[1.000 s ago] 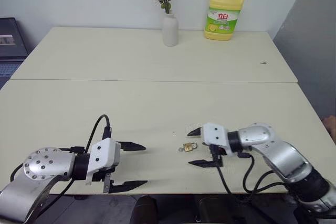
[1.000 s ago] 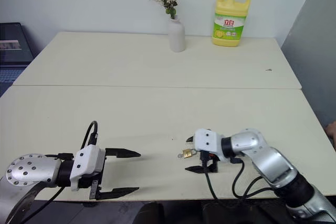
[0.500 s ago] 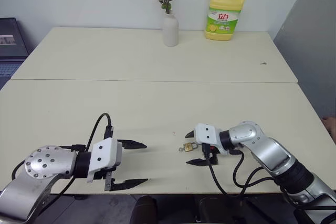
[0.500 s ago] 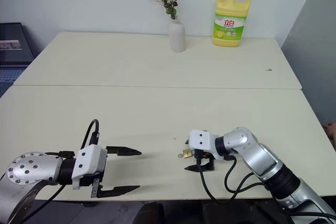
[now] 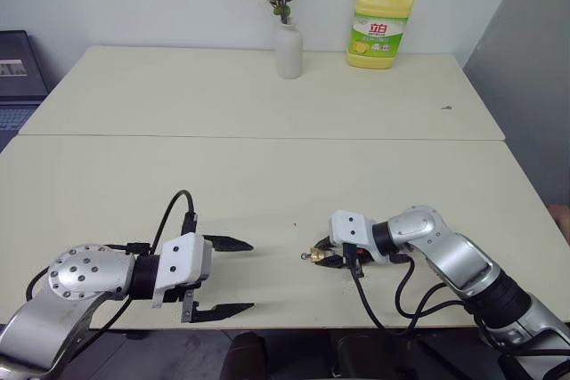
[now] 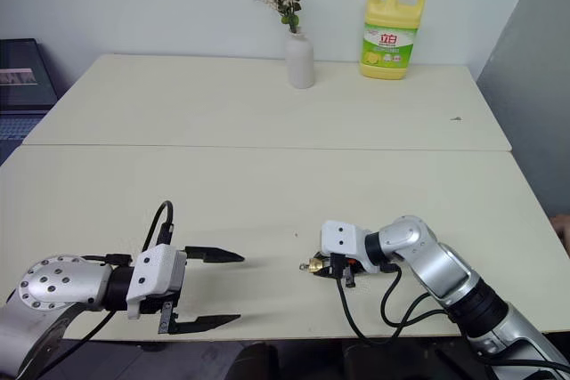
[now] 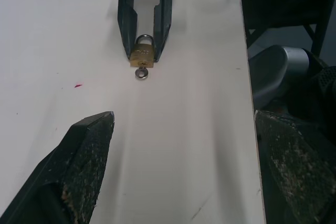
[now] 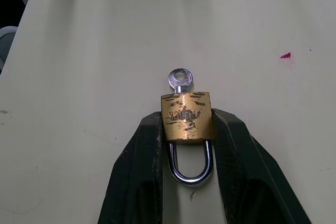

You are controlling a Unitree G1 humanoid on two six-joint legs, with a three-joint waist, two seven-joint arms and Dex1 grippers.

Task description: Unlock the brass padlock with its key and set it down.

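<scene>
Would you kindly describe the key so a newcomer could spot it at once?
On the near cream table, look by the front edge at the right claw, shut on the brass padlock. The key is the silvery ring-headed stub protruding from the padlock's body, opposite its shackle.

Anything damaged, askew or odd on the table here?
The brass padlock, clamped in the right gripper, has a scuffed, scratched face. The key sits in its keyhole. A small pink speck marks the table.
</scene>
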